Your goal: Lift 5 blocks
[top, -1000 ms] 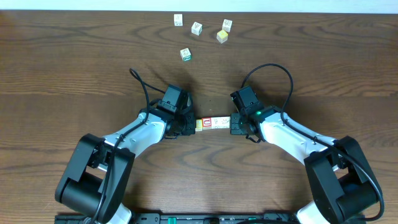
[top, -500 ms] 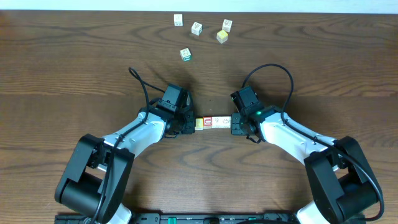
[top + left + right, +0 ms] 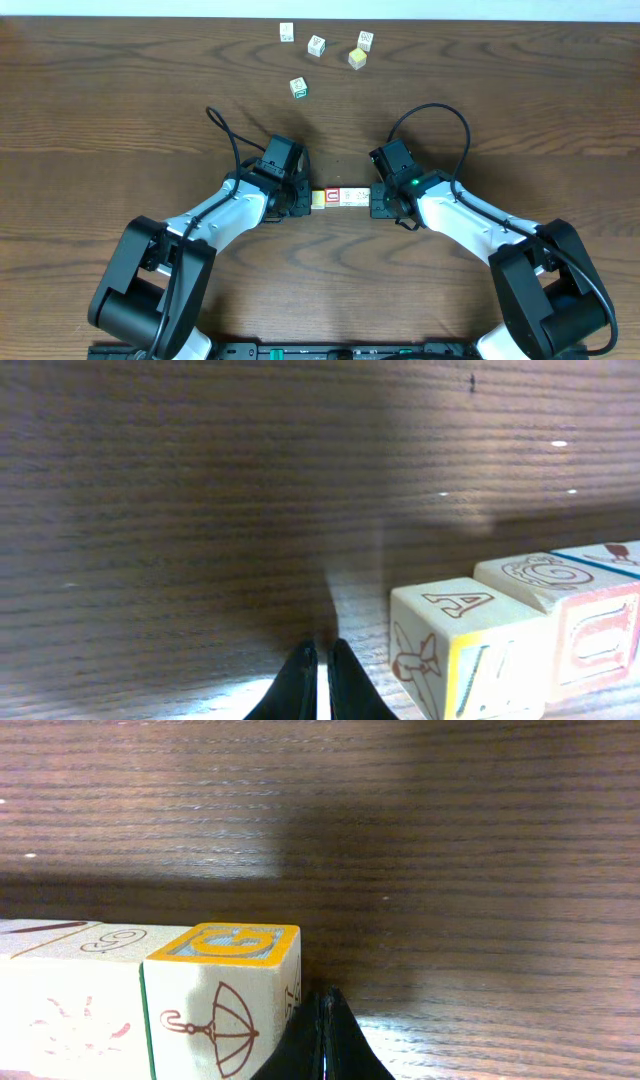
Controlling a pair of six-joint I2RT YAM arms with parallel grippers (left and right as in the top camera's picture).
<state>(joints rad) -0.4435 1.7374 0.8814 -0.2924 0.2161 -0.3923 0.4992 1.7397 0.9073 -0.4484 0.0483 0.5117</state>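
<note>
Pinching work, mid-frame in the overhead view, just below centre: a row of blocks lies end to end on the table, with the left gripper at its left end and the right gripper at its right end. Each claw has its fingers pressed together with nothing between them, so they serve as pushers, not clamps. Block count in the row is too small to confirm. Whether the row is off the wood, cannot tell.

Right wrist view: the orange-topped block sits against the closed fingers. Left wrist view: a thin strip of wood grain shows between the closed fingers and the "A" block, so contact there looks doubtful.

Risks, as judged:
- Weak squeeze at the left end: the row slides instead of rising.
- Narrow fingertips on flat faces: an end block pivots out.
- Arms rising unevenly: the row tilts, buckles at a joint, and the middle blocks drop.

Loose cubes at upper centre lie well apart and pose no hazard.
</note>
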